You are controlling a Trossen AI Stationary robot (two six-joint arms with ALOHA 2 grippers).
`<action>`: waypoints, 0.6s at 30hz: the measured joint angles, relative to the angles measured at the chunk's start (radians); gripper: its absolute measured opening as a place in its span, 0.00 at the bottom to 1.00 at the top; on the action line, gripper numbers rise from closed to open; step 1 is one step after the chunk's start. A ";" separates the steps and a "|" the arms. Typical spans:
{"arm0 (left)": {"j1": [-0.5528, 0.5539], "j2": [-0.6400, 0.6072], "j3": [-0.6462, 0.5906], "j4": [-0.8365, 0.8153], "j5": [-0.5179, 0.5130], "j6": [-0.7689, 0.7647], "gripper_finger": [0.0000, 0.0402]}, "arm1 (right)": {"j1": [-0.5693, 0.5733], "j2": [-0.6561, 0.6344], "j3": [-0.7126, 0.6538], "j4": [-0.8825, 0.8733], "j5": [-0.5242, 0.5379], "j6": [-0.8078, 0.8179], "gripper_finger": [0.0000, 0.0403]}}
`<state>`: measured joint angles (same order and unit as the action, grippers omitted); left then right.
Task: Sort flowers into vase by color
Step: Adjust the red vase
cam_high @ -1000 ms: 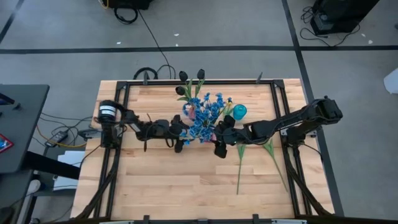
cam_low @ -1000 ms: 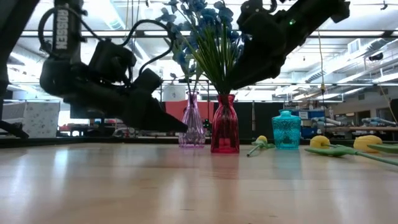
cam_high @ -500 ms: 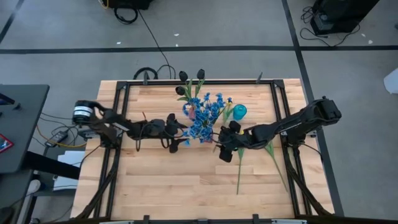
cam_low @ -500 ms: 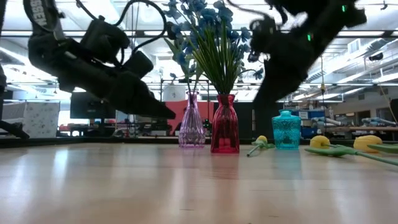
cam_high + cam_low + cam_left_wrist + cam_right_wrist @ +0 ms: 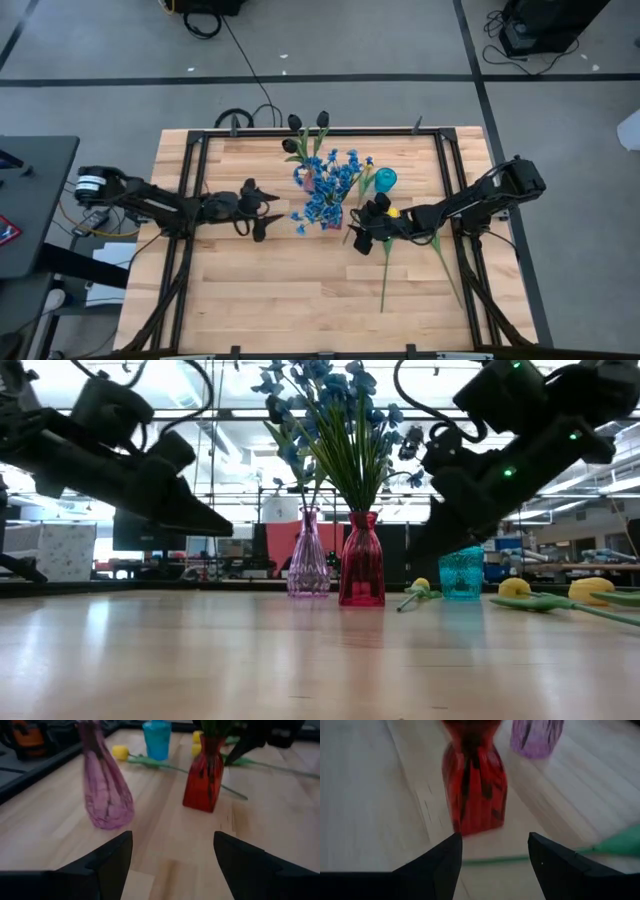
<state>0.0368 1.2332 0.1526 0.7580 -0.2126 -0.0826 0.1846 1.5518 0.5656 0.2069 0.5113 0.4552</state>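
we see left gripper [image 5: 262, 208] open, empty, left of red vase [image 5: 334, 217]; right gripper [image 5: 362, 228] open, empty, beside red vase, over yellow tulip [image 5: 393, 212].

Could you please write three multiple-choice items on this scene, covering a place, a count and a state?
1. Where do the blue flowers stand?
A. in the red vase
B. in the teal vase
C. flat on the table

2. How many vases are there?
A. two
B. three
C. five

3. How do the left gripper's jaws stand?
A. shut on a stem
B. open and empty
C. shut on the purple vase

Answers:
1 A: the stems rise from the red neck.
2 B: purple, red and teal show.
3 B: bare wood shows between them.
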 joint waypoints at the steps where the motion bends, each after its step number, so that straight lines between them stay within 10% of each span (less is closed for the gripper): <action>1: 0.000 -0.024 -0.006 -0.007 -0.003 0.000 0.71 | -0.005 0.006 0.003 0.021 0.000 -0.008 0.59; 11: -0.066 -0.165 0.066 -0.201 0.014 0.024 0.71 | -0.037 0.089 0.003 0.145 -0.051 -0.044 0.59; 18: -0.143 -0.224 0.122 -0.304 0.380 -0.004 0.71 | -0.038 0.171 0.069 0.181 -0.067 -0.090 0.59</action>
<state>-0.1062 1.0097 0.2742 0.4539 0.1672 -0.0870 0.1467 1.7224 0.6350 0.3877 0.4443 0.3648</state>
